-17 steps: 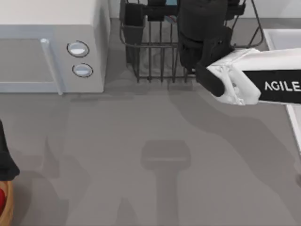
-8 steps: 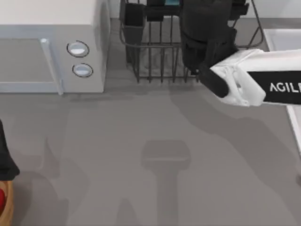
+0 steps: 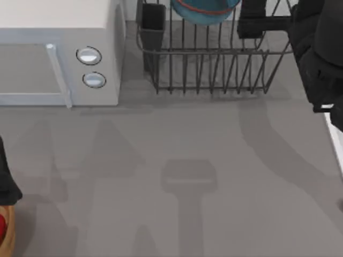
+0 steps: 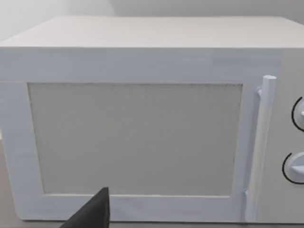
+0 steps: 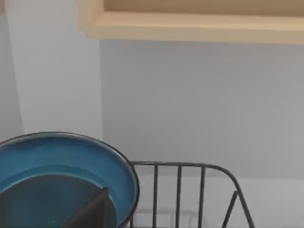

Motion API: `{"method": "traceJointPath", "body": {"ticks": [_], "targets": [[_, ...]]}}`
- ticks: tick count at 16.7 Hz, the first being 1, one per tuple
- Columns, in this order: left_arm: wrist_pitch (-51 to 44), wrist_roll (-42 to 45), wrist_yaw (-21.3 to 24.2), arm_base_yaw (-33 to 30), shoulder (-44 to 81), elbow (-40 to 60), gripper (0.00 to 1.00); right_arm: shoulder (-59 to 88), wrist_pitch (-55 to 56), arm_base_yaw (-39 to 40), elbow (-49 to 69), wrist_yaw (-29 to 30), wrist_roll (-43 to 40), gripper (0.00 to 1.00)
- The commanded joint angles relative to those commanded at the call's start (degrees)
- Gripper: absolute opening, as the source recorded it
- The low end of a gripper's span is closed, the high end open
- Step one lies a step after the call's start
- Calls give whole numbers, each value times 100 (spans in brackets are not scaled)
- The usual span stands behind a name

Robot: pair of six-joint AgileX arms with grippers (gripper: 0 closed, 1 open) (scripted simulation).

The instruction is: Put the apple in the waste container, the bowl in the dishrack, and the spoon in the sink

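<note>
Large teal-blue round bowl [image 3: 206, 12] resting in black wire dishrack [image 3: 214, 69] at back centre, right arm's black gripper [image 3: 321, 59] beside it, grip unreadable.

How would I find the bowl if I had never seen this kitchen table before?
Look toward the far edge of the grey table, just right of the big white microwave with two round knobs. There stands a black wire dishrack of upright bars, and the large round bowl sits inside it. It is the one teal-blue thing with a reddish-brown rim among dark bars.
</note>
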Motion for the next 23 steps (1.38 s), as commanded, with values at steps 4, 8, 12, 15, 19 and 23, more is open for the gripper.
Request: {"method": "traceJointPath", "body": {"ticks": [4, 8, 12, 15, 19, 23], "targets": [[0, 0, 0, 0, 0, 0, 100, -2689, -882, -679, -1790, -700, -81, 100], [0, 0, 0, 0, 0, 0, 100, -5359, -1825, -1587, -3368, -1637, -134, 100], [0, 0, 0, 0, 0, 0, 100, -7285, -2594, -2501, -4473, -2568, -113, 100], [0, 0, 0, 0, 0, 0, 100, -8113, -2972, -3028, -4916, -3103, -66, 100], [0, 0, 0, 0, 0, 0, 100, -8412, -3119, -3251, -5089, -3327, -38, 100], [0, 0, 0, 0, 0, 0, 100, -8382, -3117, -3234, -5066, -3318, -48, 100]]}}
